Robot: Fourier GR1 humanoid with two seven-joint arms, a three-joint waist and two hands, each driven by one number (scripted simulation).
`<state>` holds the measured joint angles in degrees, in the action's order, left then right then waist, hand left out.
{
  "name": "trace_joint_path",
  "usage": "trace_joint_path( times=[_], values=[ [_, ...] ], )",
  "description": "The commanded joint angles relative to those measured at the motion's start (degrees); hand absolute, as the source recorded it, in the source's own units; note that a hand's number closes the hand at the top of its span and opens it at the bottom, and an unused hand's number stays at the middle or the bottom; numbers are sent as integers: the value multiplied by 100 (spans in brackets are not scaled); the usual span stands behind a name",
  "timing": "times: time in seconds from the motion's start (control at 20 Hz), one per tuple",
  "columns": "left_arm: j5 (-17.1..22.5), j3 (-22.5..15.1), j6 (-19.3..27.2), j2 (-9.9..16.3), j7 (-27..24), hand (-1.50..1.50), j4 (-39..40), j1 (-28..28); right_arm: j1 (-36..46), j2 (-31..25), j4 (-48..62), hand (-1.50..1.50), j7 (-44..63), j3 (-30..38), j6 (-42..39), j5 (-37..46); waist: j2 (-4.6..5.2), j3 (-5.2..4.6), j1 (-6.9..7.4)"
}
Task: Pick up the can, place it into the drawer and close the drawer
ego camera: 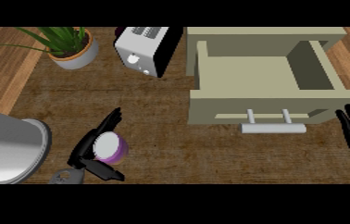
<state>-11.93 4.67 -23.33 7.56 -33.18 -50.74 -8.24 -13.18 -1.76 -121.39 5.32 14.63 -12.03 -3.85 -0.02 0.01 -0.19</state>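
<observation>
Between the left hand's fingers and thumb stands the can, the hand open around it on the surface. Far to its right, the drawer gapes open; the right hand rests there, fingers straight.

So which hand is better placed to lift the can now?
The left hand: its fingers and thumb already lie around the purple can. The right hand shows only at the view's right edge, beside the open drawer.
</observation>
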Motion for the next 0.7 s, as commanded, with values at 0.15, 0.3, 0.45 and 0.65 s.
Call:
trace_joint_path(
  times=[0.15,0.3,0.45,0.65],
  values=[
    [49,-268,-86,-228,421,-150,-556,38,328,-303,80,-150,355,360,-83,-378,-5,1,19],
    [-107,-84,76,-98,-611,150,711,-466,-178,67,35,-150,-128,3,-134,10,5,-3,-21],
    [252,-174,-529,-1,337,150,-400,-178,-176,145,-461,-150,302,-87,113,-78,-4,-1,2],
    [528,-222,-513,-317,700,150,-941,61,-232,29,65,-150,-268,196,-213,-270,-6,1,12]
  ],
)
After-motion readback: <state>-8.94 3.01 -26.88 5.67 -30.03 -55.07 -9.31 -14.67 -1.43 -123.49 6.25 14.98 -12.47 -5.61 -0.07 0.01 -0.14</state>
